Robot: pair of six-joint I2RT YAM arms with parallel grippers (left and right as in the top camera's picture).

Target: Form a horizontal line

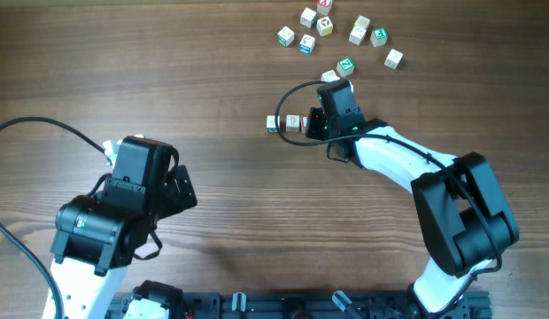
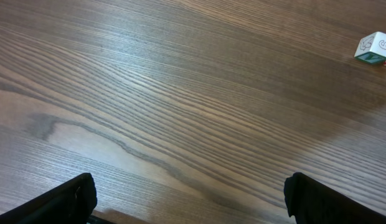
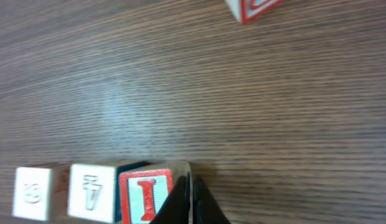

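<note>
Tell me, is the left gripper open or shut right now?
Open. In the left wrist view, the left gripper has its fingers far apart at the bottom corners, with only wooden table between them.

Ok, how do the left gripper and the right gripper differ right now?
The left gripper is open, its fingers wide apart; the right gripper is shut. The left gripper hangs over bare table; the right gripper sits low, close beside the red-letter block. Both have dark fingers and hold nothing.
</note>
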